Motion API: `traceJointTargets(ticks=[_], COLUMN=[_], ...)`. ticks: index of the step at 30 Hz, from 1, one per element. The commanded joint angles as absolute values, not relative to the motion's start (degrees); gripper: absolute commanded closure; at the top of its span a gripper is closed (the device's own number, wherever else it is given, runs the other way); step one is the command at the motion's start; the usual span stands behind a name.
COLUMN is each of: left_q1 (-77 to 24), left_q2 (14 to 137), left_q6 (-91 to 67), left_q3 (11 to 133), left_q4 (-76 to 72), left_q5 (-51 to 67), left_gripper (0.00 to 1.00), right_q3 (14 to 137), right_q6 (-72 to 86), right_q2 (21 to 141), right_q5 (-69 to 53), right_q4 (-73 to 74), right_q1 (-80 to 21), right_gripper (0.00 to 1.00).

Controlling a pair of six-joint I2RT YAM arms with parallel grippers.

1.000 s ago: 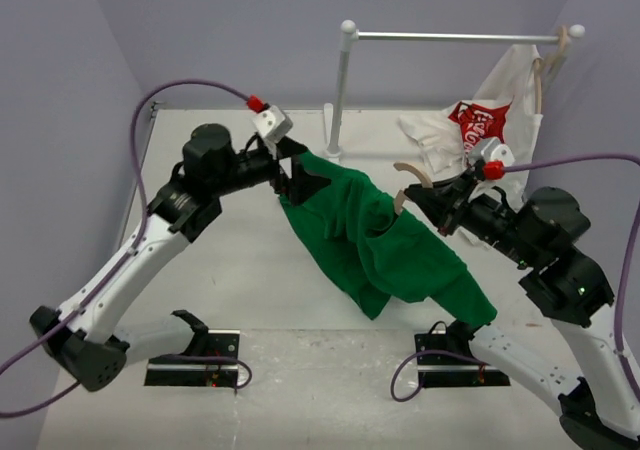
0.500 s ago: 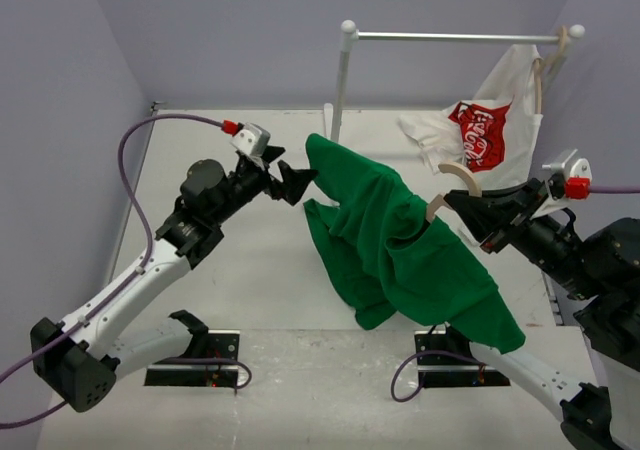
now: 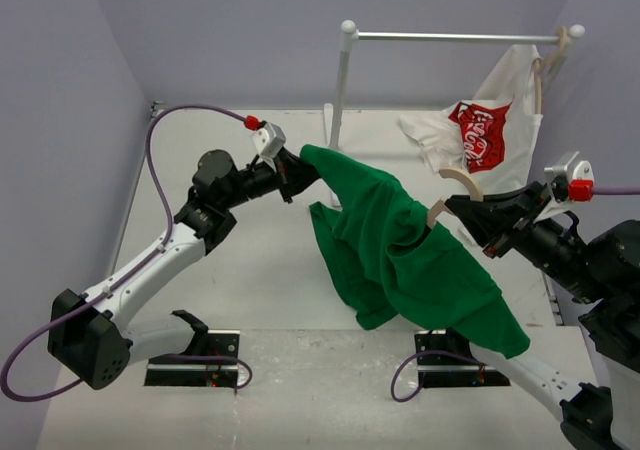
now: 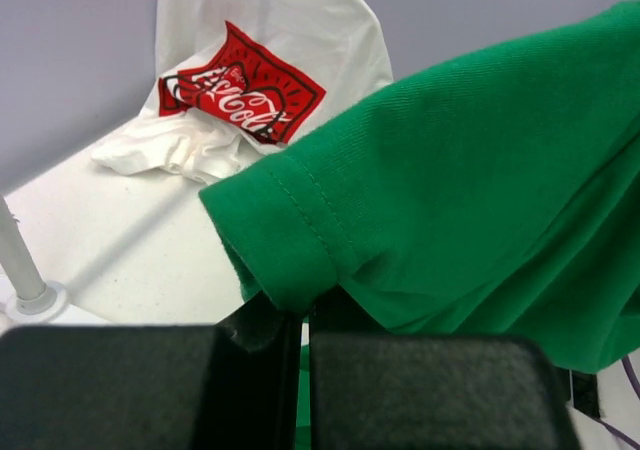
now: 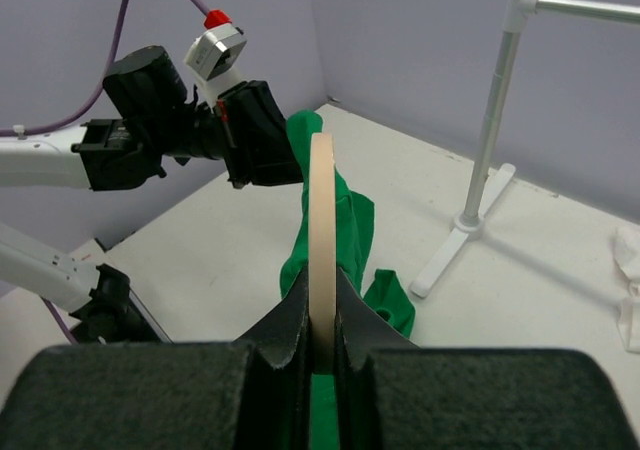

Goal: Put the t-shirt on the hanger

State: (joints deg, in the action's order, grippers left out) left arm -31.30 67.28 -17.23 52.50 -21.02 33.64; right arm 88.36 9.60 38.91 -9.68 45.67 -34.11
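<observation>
left gripper (image 3: 293,173) pinching t-shirt (image 3: 400,255) sleeve, right gripper (image 3: 460,210) — clamping hanger (image 5: 322,220)

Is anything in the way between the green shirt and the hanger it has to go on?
No, nothing visible is in the way. The green shirt is draped right over the hanger, which the right gripper holds clamped, with the hook poking out. The left gripper pinches the shirt's sleeve. The white shirt hangs off to the side.

Legible markings: one brand logo.
We read the white script "Coca-Cola" on a red panel (image 4: 245,95) printed on the front of the white t-shirt (image 4: 340,30). In the top view the same red logo is creased and only partly legible.
</observation>
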Motion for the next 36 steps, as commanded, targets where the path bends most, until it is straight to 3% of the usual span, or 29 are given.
traceJointTargets(ticks=[1,5,10,14,16,18,25,29,34,36], left_q1=[-29.1,-20.5,-6.4,-5.4,-5.5,-5.6,-6.4,-18.5,-32.0,-33.5], left_q2=[67.6,66.6,66.9,69.3,70.8,70.4,58.6,60.9,66.3,68.1], left_q6=[-20.2,-29.3,-42.3,-43.4,-44.3,-44.0,-32.9,-26.5,-17.1,-17.0], left_q3=[57.0,55.6,47.3,46.0,47.3,48.1,55.4,65.2,74.8,76.3], left_q4=[-15.7,-8.8,-12.8,-18.8,-20.2,-21.9,-19.1,-17.2,-9.2,-9.4], left_q5=[22.1,9.3,15.5,25.8,31.3,35.6,42.5,57.7,60.2,61.3], left_gripper=[1.0,1.0,1.0,0.99,0.62,0.03,0.0,0.0,0.01,0.06], right_q3=[87.8,86.5,86.2,87.4,87.7,87.9,87.0,84.4,82.8,82.1], right_q6=[11.1,11.9,11.9,11.9,11.3,11.1,9.7,9.4,8.7,8.5], right_q2=[38.5,37.3,34.7,35.2,36.4,37.9,40.7,41.5,43.2,43.2], right_q5=[-3.0,2.1,2.7,0.3,-1.2,-1.5,-2.5,-10.3,-16.5,-18.2], right_q4=[43.2,43.5,43.7,43.8,43.8,43.8,42.7,39.4,36.7,35.5], right_q1=[-34.2,-34.2,-34.1,-34.2,-34.1,-34.1,-34.2,-34.2,-34.2,-34.2], right_gripper=[1.0,1.0,1.0,1.0,1.0,1.0,1.0,1.0,1.0,1.0])
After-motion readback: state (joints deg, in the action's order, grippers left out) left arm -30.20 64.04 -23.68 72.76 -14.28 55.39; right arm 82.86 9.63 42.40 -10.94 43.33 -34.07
